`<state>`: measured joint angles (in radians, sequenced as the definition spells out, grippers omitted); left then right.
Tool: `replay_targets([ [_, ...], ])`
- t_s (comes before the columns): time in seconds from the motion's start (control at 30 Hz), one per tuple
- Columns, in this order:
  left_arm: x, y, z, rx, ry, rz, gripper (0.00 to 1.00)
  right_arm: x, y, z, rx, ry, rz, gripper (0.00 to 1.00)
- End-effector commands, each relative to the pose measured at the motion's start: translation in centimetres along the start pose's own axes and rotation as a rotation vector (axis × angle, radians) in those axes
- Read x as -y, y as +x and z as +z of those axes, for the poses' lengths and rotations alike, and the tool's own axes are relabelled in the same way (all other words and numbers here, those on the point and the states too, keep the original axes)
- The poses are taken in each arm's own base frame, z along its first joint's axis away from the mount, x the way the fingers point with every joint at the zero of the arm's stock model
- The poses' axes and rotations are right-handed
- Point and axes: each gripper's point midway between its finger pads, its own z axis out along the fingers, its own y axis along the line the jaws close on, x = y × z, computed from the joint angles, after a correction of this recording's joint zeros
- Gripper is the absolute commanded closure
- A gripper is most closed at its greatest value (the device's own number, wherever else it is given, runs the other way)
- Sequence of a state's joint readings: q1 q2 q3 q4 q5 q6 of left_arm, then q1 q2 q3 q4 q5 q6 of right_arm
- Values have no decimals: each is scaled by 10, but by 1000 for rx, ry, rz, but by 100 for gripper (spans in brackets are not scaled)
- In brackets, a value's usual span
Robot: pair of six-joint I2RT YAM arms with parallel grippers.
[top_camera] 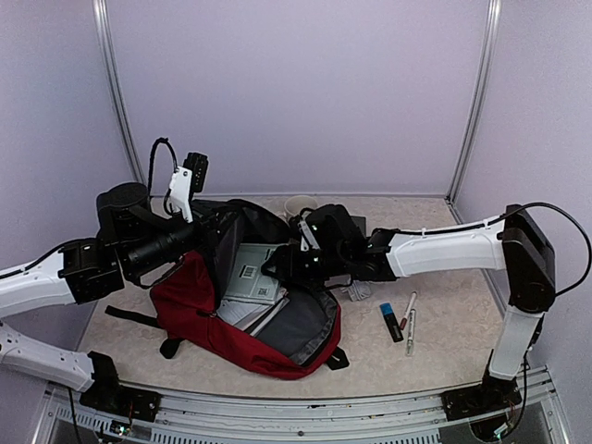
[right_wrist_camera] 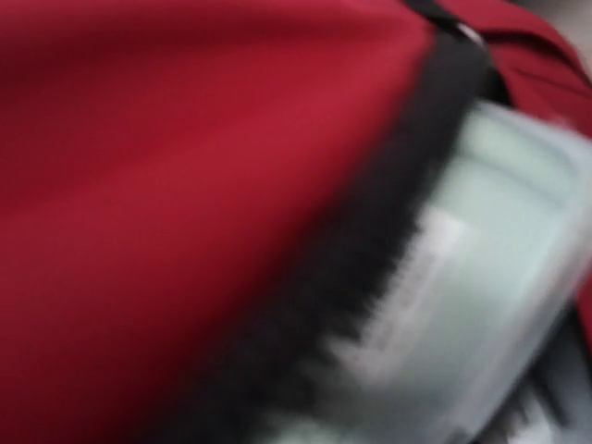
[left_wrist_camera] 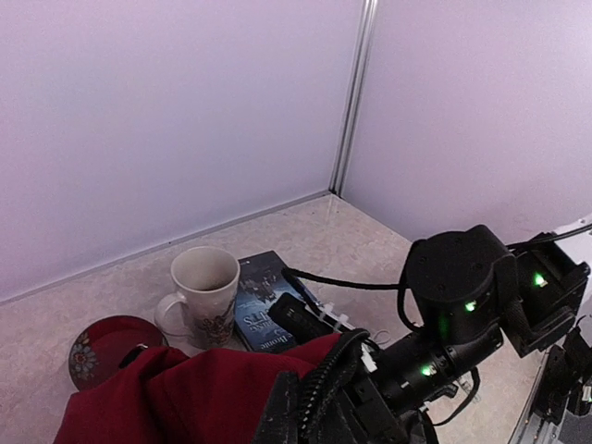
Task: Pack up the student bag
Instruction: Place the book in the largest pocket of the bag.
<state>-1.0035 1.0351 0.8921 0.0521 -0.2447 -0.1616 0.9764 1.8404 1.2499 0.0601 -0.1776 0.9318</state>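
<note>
Big dark-red fabric backpack (top_camera: 199,310) lying open on the beige bench (top_camera: 444,342). The left gripper (top_camera: 208,236) is at its rim and the right gripper (top_camera: 282,268) is over the opening. The left's jaws are closed; honestly can't tell how the right's stand.

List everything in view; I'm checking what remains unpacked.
dark-red fabric backpack: one, red with grey lining, centre, open
pale green flat book with barcode label: one, green, inside the backpack
cream ceramic mug: one, cream, behind the backpack
dark blue book: one, blue, beside the mug
round red case: one, red, mug's other side
pens and markers: three, blue-black, red-tipped, grey, right of the backpack
small grey object: one, grey, by the backpack, unidentifiable
left arm, right arm: two, white-black, at the backpack
</note>
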Motion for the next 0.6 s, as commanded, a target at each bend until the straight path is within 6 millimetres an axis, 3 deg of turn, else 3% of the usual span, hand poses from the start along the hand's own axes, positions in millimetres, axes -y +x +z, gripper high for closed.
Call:
replay_targets([
  [0.0, -18, -20, -5, 50, -27, -33, 100, 18, 11, -12, -50, 211, -150, 22],
  [0.13, -32, -5, 2, -24, -71, 4, 100, 20, 15, -22, -95, 296, -196, 8],
  [0.33, -32, 3, 4, -35, -52, 25, 100, 19, 18, -43, -120, 414, -248, 0],
  [0.57, -37, 0, 6, -20, -69, 43, 100, 6, 19, -64, -110, 422, -292, 0],
])
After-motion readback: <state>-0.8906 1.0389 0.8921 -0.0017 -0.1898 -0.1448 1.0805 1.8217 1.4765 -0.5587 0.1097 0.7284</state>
